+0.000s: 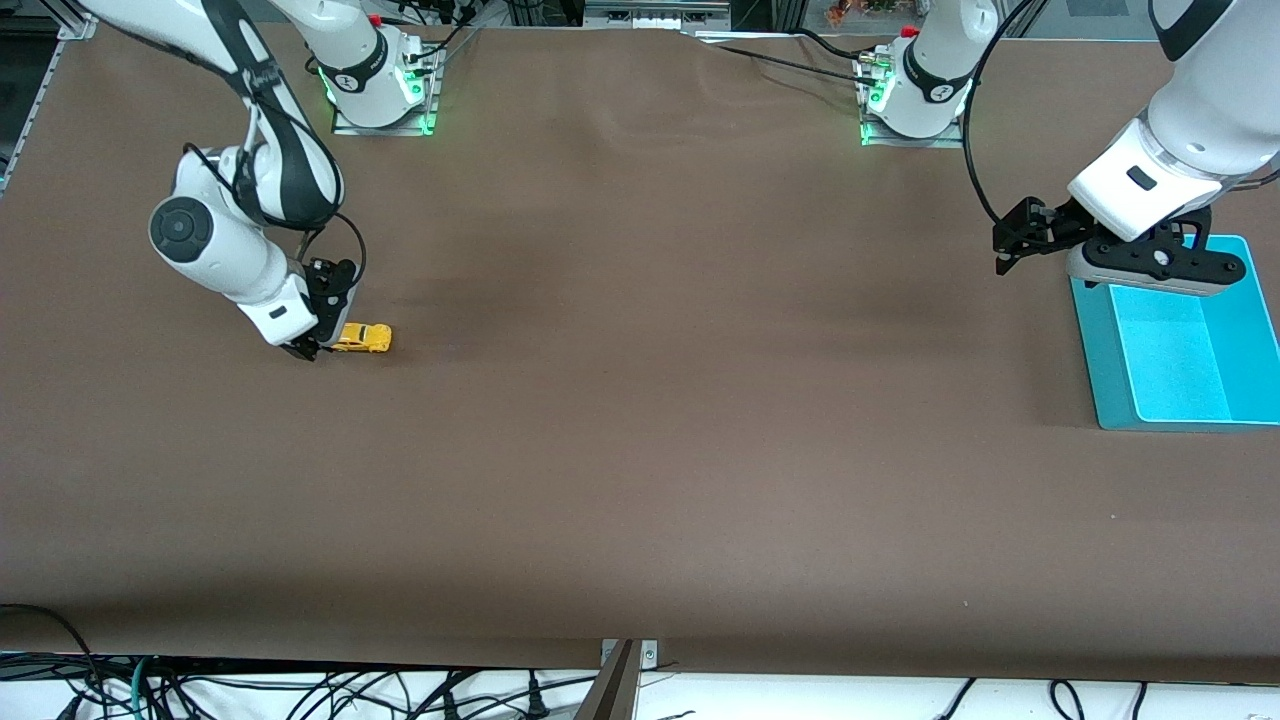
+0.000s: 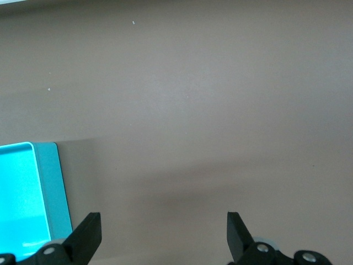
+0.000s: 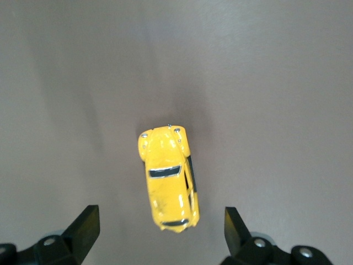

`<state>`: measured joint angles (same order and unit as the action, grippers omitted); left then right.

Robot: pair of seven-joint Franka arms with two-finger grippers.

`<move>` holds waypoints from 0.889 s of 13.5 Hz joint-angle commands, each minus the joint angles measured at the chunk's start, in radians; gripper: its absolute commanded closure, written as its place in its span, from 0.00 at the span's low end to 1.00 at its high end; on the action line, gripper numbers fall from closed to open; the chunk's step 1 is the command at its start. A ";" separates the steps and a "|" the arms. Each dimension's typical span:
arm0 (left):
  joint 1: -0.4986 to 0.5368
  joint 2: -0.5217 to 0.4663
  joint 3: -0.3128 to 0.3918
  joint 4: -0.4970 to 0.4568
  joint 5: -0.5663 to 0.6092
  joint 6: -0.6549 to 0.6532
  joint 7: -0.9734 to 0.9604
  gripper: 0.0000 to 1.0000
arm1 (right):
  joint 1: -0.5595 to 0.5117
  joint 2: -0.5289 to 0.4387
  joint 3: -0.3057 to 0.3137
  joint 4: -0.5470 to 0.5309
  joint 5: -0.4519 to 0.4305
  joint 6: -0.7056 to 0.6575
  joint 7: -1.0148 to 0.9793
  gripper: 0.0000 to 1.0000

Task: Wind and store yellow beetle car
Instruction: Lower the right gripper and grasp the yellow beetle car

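The yellow beetle car (image 1: 364, 338) sits on its wheels on the brown table toward the right arm's end. My right gripper (image 1: 308, 347) is low at the car's end, open, with nothing in it. In the right wrist view the car (image 3: 168, 179) lies lengthwise just ahead of the open gripper (image 3: 160, 232), its near end about level with the fingertips (image 3: 85, 221), touching neither. My left gripper (image 1: 1008, 246) is open and empty, in the air beside the teal bin; it also shows in the left wrist view (image 2: 164, 234).
A teal bin (image 1: 1095, 350) stands at the left arm's end of the table; its rim shows in the left wrist view (image 2: 52, 187). Brown table mat (image 1: 640, 400) spans between car and bin. Cables hang along the table edge nearest the camera.
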<state>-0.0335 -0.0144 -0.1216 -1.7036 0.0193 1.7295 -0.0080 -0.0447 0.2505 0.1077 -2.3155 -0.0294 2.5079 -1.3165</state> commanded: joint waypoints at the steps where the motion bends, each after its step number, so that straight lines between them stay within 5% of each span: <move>1: 0.000 0.013 0.000 0.029 -0.024 -0.021 -0.003 0.00 | -0.017 0.041 0.010 0.004 -0.004 0.055 -0.095 0.00; 4: 0.000 0.013 0.000 0.029 -0.022 -0.021 -0.003 0.00 | -0.018 0.062 0.012 0.002 -0.003 0.081 -0.102 0.13; 12: 0.000 0.013 0.000 0.029 -0.022 -0.021 -0.003 0.00 | -0.021 0.064 0.015 -0.010 0.000 0.088 -0.101 0.96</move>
<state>-0.0335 -0.0141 -0.1216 -1.7036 0.0193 1.7295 -0.0080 -0.0499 0.3186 0.1085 -2.3157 -0.0292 2.5815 -1.3976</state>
